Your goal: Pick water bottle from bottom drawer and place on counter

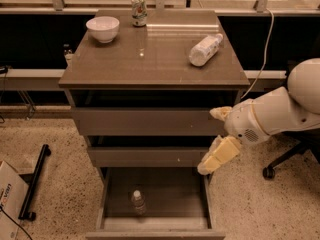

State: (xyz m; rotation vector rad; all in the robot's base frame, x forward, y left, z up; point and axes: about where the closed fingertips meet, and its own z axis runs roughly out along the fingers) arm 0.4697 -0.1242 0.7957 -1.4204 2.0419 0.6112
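Note:
The water bottle, small and clear with a white cap, stands upright in the open bottom drawer, near its front middle. My gripper is open and empty. It hangs at the cabinet's right front, level with the middle drawer, above and to the right of the bottle. One finger points at the top drawer front, the other reaches down over the bottom drawer's right rear corner. The counter is the glossy brown top of the cabinet.
On the counter stand a white bowl at the back left and a labelled can at the back. A larger white bottle lies at the right. An office chair base is at the right, a black bar and a cardboard box lie on the floor at the left.

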